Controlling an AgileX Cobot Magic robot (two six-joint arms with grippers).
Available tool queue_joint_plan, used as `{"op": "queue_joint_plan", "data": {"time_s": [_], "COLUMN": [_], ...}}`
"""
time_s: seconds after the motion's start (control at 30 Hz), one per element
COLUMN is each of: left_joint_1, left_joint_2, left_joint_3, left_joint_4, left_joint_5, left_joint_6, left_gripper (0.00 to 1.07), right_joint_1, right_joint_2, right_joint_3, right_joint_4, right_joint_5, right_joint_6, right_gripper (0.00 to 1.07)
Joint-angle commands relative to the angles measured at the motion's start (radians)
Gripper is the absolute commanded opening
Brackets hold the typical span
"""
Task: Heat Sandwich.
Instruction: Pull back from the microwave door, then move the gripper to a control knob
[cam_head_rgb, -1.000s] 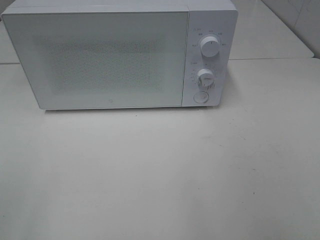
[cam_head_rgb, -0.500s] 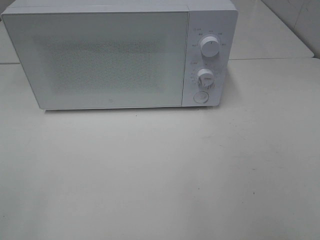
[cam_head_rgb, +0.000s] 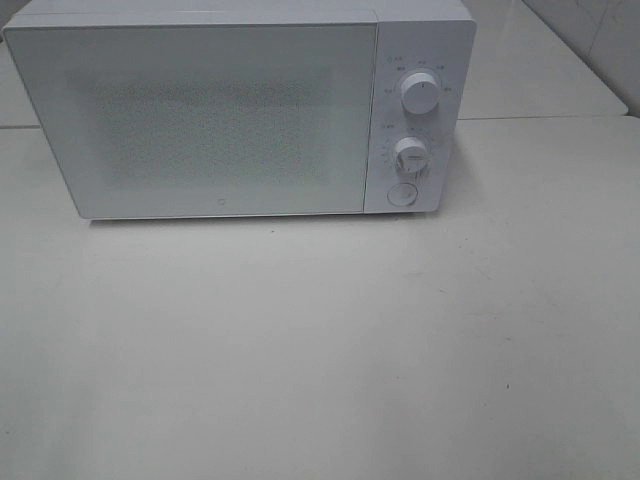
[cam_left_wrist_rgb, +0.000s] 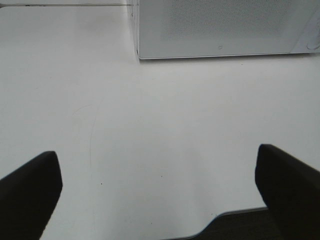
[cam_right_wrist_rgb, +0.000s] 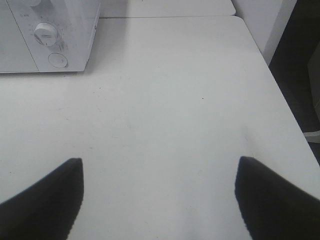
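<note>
The sandwich is out of view in every frame. A white microwave stands at the back of the white table with its door shut; two knobs and a round button sit on its right panel. Neither arm shows in the exterior high view. In the left wrist view my left gripper is open above the bare table, facing the microwave. My right gripper is open too, over the table to the right of the microwave. Nothing lies between either pair of fingers.
The table's right edge drops off beside the right gripper, with dark floor beyond. A second white table surface lies behind the microwave. The near table edge shows below the left gripper.
</note>
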Motion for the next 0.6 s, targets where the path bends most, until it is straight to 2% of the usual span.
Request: {"op": "queue_joint_plan", "data": {"time_s": [0.03,0.6], "left_joint_1": [0.001,0.001], "left_joint_2": [-0.024,-0.024], "left_joint_3": [0.001,0.001], "left_joint_4": [-0.008,-0.008], "left_joint_5": [-0.014,-0.014], "left_joint_6": [0.002,0.002], "left_gripper": [0.98,0.98], "right_joint_1": [-0.006,-0.006], "right_joint_2": [-0.019,-0.019], "right_joint_3": [0.002,0.002], "right_joint_4": [-0.001,-0.001], "right_joint_5": [-0.013,-0.013], "right_joint_6": [-0.004,-0.004], "right_gripper": [0.76,0.76]}}
